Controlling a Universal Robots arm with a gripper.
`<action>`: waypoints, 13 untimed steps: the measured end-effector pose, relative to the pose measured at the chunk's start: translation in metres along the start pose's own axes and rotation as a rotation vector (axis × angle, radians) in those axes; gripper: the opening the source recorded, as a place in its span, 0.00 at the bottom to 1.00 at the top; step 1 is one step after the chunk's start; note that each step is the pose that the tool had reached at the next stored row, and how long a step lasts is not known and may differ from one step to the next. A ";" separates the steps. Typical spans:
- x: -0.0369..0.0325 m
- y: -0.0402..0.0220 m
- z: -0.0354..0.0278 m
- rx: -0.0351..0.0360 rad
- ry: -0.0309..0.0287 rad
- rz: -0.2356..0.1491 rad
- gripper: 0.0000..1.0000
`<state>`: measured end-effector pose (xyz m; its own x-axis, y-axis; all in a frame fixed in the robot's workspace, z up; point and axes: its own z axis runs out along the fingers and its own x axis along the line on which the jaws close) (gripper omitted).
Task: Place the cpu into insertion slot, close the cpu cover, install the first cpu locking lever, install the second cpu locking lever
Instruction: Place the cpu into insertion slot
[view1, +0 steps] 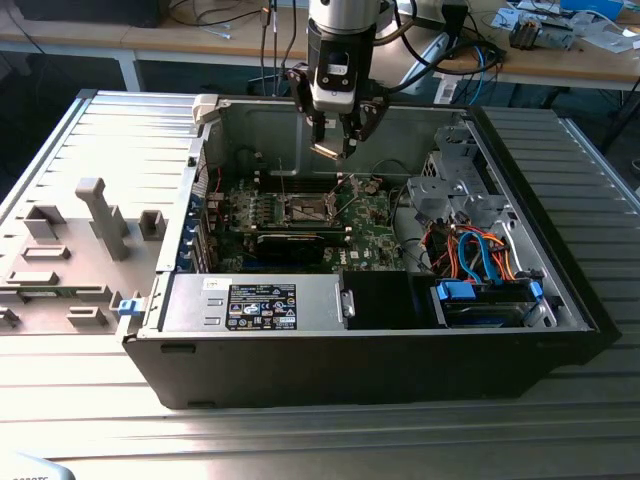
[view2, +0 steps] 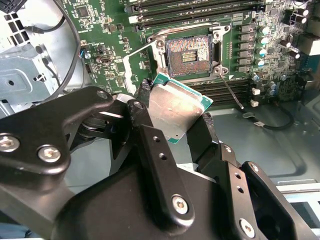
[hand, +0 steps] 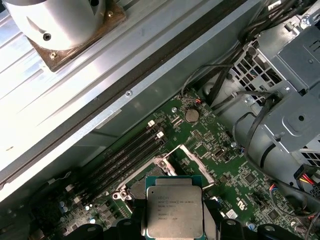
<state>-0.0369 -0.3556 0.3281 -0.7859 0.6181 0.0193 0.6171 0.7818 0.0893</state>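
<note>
CPU (hand: 174, 207), a small flat square chip with a silvery metal top and green rim, is pinched in my claw (view2: 172, 117), with the black fingers (view2: 142, 102) on two opposite edges. It hangs in the air inside the open dark computer case (view1: 400, 365) on the slatted metal worktop (view1: 300, 430). It is above the green motherboard (view2: 100, 30) and just short of the insertion slot (view2: 190, 52), a dark square recess with a metal rim. Not seated, touching nothing but me.

CPU cover (hand: 199, 161), a thin silver frame plate, stands flipped open beside the slot. A thin metal lever (view2: 231, 91) sticks up on the slot's far side from it.

My read: the chip is light, stiff and thin. The smooth lid would slip under a face grip, so the edges are the right hold. Underside contacts and slot pins look fragile, so no squeezing harder, no dragging, keep it flat.
</note>
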 end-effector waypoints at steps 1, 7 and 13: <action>0.0000 0.0000 0.0000 0.0000 -0.0002 0.002 0.54; 0.0000 0.0000 0.0000 -0.0002 -0.0009 0.010 0.54; 0.0000 0.0000 0.0000 -0.0004 -0.0016 0.018 0.54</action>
<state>-0.0369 -0.3556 0.3281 -0.7746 0.6321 0.0193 0.6310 0.7706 0.0893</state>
